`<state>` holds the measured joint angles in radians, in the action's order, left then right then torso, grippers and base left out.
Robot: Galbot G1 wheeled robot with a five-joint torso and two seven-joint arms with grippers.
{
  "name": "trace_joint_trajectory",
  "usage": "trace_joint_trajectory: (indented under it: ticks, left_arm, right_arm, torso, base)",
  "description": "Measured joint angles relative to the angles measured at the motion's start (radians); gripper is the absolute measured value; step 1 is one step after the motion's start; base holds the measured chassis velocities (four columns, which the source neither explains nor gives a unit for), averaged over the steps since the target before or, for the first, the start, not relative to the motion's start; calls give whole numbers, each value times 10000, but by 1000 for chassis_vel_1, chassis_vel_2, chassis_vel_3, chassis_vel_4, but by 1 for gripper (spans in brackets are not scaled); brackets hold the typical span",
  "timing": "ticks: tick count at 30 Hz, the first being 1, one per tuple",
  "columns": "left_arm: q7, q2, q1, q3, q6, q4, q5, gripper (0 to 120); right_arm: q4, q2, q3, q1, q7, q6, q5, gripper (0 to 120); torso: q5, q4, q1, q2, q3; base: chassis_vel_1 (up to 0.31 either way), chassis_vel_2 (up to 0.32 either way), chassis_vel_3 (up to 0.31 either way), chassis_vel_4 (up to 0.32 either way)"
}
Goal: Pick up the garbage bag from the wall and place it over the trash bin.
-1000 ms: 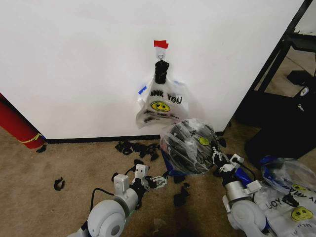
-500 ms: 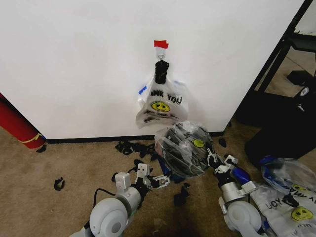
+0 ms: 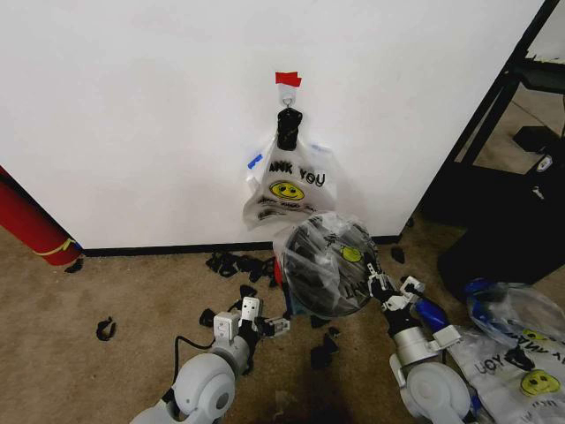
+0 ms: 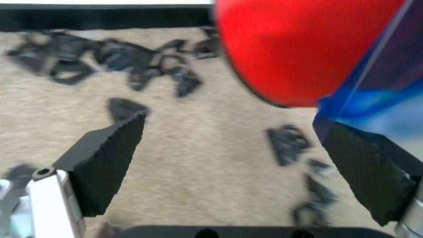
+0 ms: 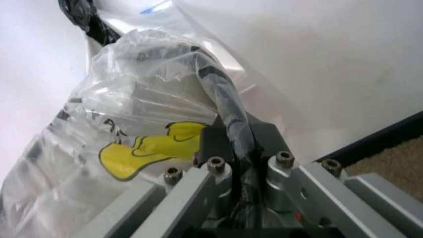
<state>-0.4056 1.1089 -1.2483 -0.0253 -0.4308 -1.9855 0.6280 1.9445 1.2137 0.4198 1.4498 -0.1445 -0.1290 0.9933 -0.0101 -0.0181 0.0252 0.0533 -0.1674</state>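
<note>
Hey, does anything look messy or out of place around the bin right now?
Yes. Black scraps litter the carpet below the wall, and the trash bin, bag-wrapped, is tipped with its rim pinched in the right gripper.

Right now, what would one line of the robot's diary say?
right hand: shut on bin rim and garbage bag | trash bin: tilted, bag over it | left hand: open, low over carpet

garbage bag [image 3: 331, 256]: thin, glossy, crinkled see-through plastic
trash bin [image 3: 305, 265]: smooth red side, dark rim
wall [image 3: 132, 115]: smooth, matt white
floor [image 3: 115, 283]: rough tan carpet
right end effector [image 5: 235, 144]: bare metal, black pads
</note>
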Motion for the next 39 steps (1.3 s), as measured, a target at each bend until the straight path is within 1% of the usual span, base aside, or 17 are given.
trace_joint_trajectory:
  ticks: [3,5,8,12,13,15,22,26,27,29,31,34,35,36,37,38,39]
  left_arm:
    - [-17,-150,-104,-81,46,-20,-26,100]
    - [346,-373,-344,-125,37,-327,-58,100]
    - [671,-506,-489,-118,1,-526,-172,100]
    - [1911,-816,-832,-138,36,-847,-1008,100]
    - [1911,-816,-832,-138,36,-847,-1008,100]
    - [2325,-923,-988,-252,249,-893,-1619,100]
    - [2103,-875,-1260,-520,578,-1547,-1656,100]
    - [921,-510,-1578,-444,1317,-3188,-1352,100]
    - [912,-468,-1643,-343,1484,-3574,-1406,97]
    - [939,-467,-1681,-251,1540,-3771,-1466,95]
    - [1088,-519,-1660,66,1607,-3908,-1765,86]
    - [1126,-594,-1397,408,1817,-3385,-2313,72]
    - [1126,-594,-1397,408,1817,-3385,-2313,72]
    - [1126,-611,-1311,463,1850,-3272,-2360,69]
    - [1110,-640,-1173,541,1858,-3155,-2359,63]
    - [1097,-650,-1117,565,1850,-3121,-2346,61]
    - [1036,-660,-980,619,1784,-3054,-2321,55]
  right_arm:
    - [-9,-12,-32,-40,6,5,-17,1]
    - [-130,16,-55,-173,72,2,-22,1]
    - [-250,67,-79,-275,158,-3,-22,1]
    - [-671,259,-144,-599,509,-6,14,1]
    - [-671,259,-144,-599,509,-6,14,1]
    - [-992,327,-91,-786,559,-29,9,1]
    - [-1533,344,36,-955,544,-248,-149,1]
    - [-1875,371,13,-914,237,-563,-814,1]
    - [-1939,399,-27,-906,142,-671,-1112,1]
    - [-1976,420,-69,-903,51,-757,-1359,1]
    - [-2045,482,-277,-907,-241,-1044,-2126,1]
    - [-2105,604,-652,-970,-639,-1633,-3135,1]
    - [-2105,604,-652,-970,-639,-1633,-3135,1]
    - [-2107,626,-744,-982,-717,-1749,-3331,1]
    - [-2144,670,-926,-1021,-866,-1969,-3664,1]
    - [-2162,685,-978,-1037,-903,-2038,-3761,1]
    - [-2227,739,-1123,-1098,-992,-2236,-4026,1]
  torso:
    - [1,-1,0,0,0]
    - [0,1,0,1,0]
    - [1,2,0,0,0]
    - [1,1,0,0,0]
    - [1,1,0,0,0]
    - [0,2,0,0,0]
    - [0,0,0,0,0]
    - [0,0,0,0,1]
    - [2,-1,0,0,1]
    - [2,0,0,0,1]
    - [2,1,0,0,1]
    - [1,0,0,0,1]
    - [1,0,0,0,1]
    - [1,1,0,0,1]
    - [0,1,0,0,1]
    - [0,1,0,0,0]
    - [0,0,0,0,1]
  base:
    - [0,0,0,0]
    - [0,0,0,0]
    - [0,0,0,0]
    - [0,0,0,0]
    - [0,0,0,0]
    - [0,0,0,0]
    - [0,0,0,0]
    - [0,0,0,0]
    - [0,0,0,0]
    - [0,0,0,0]
    - [0,0,0,0]
    - [0,0,0,0]
    - [0,0,0,0]
    - [0,0,0,0]
    - [0,0,0,0]
    - [0,0,0,0]
    - [0,0,0,0]
